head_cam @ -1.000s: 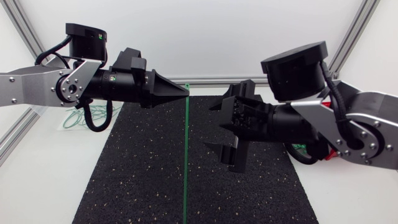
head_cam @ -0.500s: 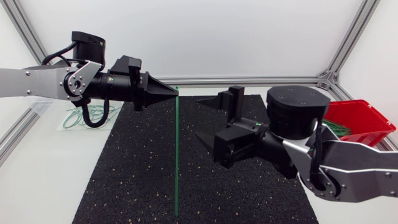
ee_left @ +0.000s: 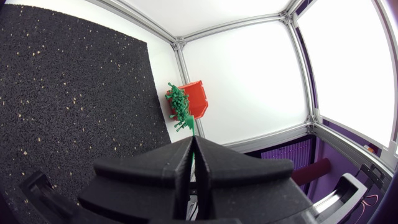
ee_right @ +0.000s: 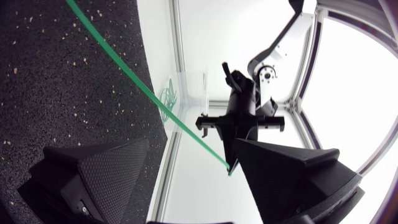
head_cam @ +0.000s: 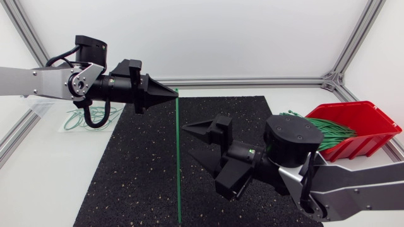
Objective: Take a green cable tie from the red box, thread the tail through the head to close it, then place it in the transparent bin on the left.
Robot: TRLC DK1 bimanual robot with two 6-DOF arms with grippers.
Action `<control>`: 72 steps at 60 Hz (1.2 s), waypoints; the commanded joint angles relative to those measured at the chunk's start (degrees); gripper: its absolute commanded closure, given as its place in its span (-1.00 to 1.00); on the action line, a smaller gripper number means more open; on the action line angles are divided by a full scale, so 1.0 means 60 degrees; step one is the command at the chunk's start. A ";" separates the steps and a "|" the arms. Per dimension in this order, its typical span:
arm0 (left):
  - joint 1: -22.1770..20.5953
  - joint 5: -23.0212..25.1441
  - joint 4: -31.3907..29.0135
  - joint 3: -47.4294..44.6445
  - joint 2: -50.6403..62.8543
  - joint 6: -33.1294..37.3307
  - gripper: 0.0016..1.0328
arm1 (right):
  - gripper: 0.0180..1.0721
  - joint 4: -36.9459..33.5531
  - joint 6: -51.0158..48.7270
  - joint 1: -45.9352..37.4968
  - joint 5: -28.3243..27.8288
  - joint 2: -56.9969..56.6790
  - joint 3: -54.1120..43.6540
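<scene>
Grip first: our left gripper [head_cam: 173, 93] is closed tight on the top end of one green cable tie [head_cam: 178, 157], and in the left wrist view a sliver of green shows in the seam between its fingers [ee_left: 146, 174]. From that pinch the tie hangs straight down over the middle of the black mat [head_cam: 126, 176], with its lower end free. Our right gripper [head_cam: 187, 140] holds nothing. Its fingers stand wide apart, with the tips just beside the hanging strip on the side toward the table's right edge. The right wrist view shows the tie [ee_right: 134, 78] crossing ahead of the spread fingers [ee_right: 93, 168] and touching neither.

The red box [head_cam: 363, 126] sits by the table's right edge, and a thick bundle of loose green ties [head_cam: 328, 129] spills from it. The transparent bin [head_cam: 41, 108] is by the left edge, behind our left arm, with a few looped ties [head_cam: 85, 118] in it.

We judge the tie to be very light, thin and slick. It is stiff enough to hang straight yet springy when bent, so it may snap back, twist or slide in a loose pinch. The right gripper had best take it on its flat faces, low down near the free end, leaving a short length clear to steer toward the other end. Which end carries the head we cannot tell.
</scene>
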 commanded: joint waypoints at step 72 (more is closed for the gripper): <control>0.0179 0.1197 0.0022 0.0968 0.1779 -0.1762 0.93 | -0.14 0.0723 -0.1403 0.1871 -0.0040 0.0589 -0.1409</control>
